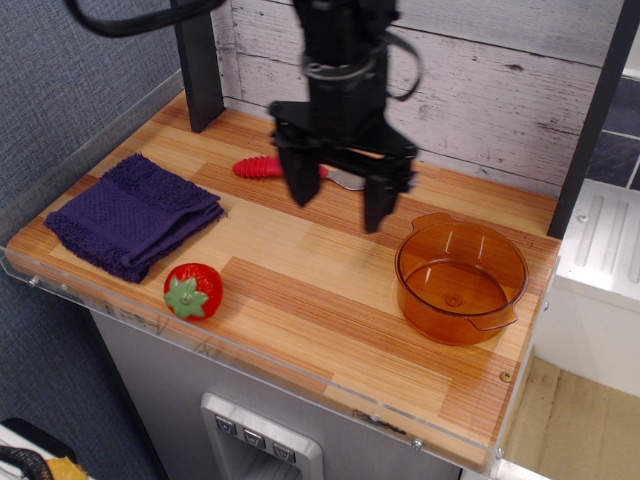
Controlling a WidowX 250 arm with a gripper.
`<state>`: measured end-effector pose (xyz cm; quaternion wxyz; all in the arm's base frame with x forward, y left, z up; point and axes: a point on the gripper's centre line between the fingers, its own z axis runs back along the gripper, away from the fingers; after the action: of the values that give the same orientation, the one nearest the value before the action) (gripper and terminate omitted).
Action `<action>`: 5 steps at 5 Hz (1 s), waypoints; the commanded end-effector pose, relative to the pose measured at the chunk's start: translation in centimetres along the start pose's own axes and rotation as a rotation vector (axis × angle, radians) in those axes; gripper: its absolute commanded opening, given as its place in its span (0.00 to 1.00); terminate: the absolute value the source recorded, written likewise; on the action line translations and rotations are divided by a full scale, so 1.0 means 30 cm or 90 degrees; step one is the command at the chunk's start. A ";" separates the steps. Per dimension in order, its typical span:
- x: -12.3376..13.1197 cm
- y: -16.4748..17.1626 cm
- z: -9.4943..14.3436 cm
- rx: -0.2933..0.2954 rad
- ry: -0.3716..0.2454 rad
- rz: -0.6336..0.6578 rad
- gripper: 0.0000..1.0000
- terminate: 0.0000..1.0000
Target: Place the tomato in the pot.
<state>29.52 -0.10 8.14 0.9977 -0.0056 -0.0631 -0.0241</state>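
- While the tomato lies untouched near the front left edge of the table, its green cap turned toward the front, we judge the task not yet begun
- From our gripper the tomato lies to the left and toward the front edge, well apart, so we judge the coming move must carry the gripper that way and down
- We see no clear long axis on the tomato; it is roundish, so we think approach angle matters little
- Our fingers hang spread wide with nothing between them, above the middle of the table
- We find the pot on the right side, upright and with nothing in it, well apart from the tomato
- Behind the gripper the spoon lies partly hidden, and the cloth lies just behind the tomato at the left
- We count one tomato, one pot, one spoon, one cloth, one arm
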 end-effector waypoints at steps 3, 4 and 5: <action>-0.193 0.255 -0.014 0.031 0.062 0.088 1.00 0.00; -0.227 0.265 -0.051 0.023 0.069 0.096 1.00 0.00; -0.241 0.260 -0.094 0.022 0.076 0.089 1.00 0.00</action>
<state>22.89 7.78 3.71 0.9989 0.0044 0.0084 0.0459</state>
